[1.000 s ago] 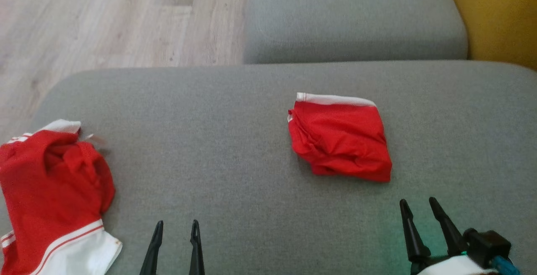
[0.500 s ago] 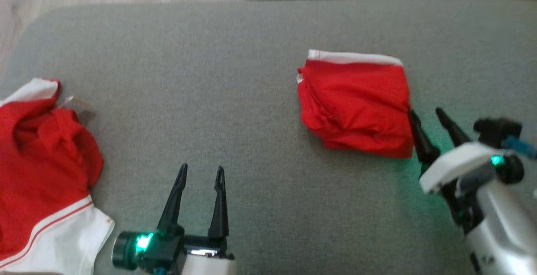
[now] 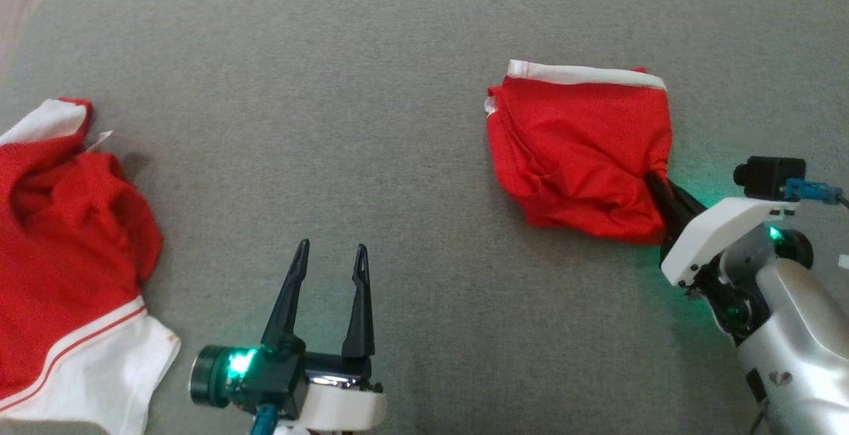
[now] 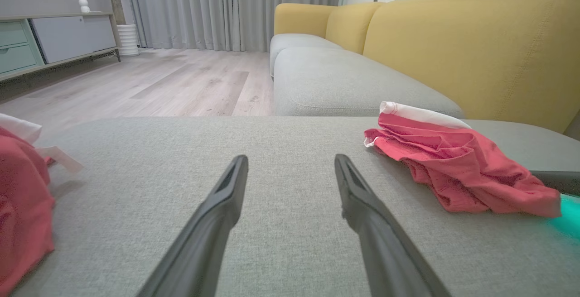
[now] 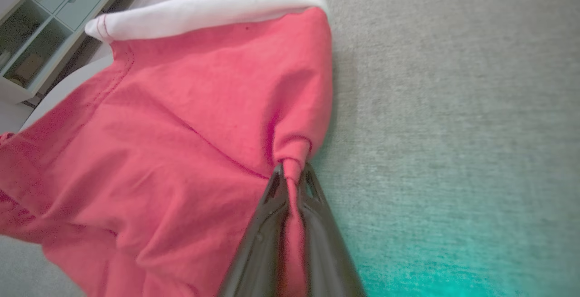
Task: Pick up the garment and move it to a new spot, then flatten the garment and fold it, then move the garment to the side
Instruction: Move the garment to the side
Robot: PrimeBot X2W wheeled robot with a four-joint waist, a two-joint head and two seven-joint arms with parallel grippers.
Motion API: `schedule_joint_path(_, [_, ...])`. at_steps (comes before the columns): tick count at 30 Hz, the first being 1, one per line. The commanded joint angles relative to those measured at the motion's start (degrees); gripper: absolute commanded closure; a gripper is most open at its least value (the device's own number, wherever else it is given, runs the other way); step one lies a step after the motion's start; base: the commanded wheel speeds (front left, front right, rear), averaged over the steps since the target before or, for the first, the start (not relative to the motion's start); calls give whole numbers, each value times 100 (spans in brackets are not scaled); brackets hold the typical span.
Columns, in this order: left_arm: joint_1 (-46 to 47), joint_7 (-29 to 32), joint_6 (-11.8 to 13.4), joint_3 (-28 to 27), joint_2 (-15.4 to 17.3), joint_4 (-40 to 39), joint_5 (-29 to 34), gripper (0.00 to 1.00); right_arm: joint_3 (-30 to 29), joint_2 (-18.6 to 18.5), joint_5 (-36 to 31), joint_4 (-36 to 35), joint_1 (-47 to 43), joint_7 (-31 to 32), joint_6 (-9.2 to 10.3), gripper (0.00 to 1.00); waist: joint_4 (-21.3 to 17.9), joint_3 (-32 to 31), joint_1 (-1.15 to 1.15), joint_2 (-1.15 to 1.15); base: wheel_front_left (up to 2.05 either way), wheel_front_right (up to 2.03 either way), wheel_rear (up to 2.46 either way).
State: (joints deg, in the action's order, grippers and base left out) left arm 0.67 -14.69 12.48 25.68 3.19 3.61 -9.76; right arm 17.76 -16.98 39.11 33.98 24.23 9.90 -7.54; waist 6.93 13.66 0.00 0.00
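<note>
Right of centre in the head view, red garment point(image 3: 577, 150) is lying on the grey cushion point(image 3: 331, 90). Right gripper point(image 3: 653, 180) is pinching a bunched fold at its lower-right edge, fingers pressed together. Left gripper point(image 3: 331, 247) is hovering at bottom centre, fingers spread, well apart from it. Second red-and-white garment point(image 3: 66, 256) is sitting at far left. Cabinet point(image 5: 41, 30) cubby contents: too blurred to tell.

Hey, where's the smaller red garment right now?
The smaller red garment lies right of centre in the head view, on the grey cushion, its right edge pinched by the right tool.
</note>
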Motion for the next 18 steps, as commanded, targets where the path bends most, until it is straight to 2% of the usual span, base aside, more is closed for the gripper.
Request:
schedule_joint_path(1, [197,-30,34,-158,-31,-172,-21,0,64,-150,35,-142,221,-121,5,100,-116,48,0,0,0,0,0])
schedule_joint_path(6, [272,-30,16,-197,-31,-179,24,0,23,-471,-100,-134,439,-276,5,100,-434,171,0,0,0,0,0])
schedule_joint_path(13, [575,-30,-91,-264,-31,-152,186,0,-258,-1252,-245,1,903,-245,5,100,-1037,593,0,0,0,0,0])
schedule_joint_path(18, [882,-30,-209,-308,-31,-70,341,0,-562,-1738,-482,250,1269,-356,5,100,-1304,927,0,0,0,0,0])
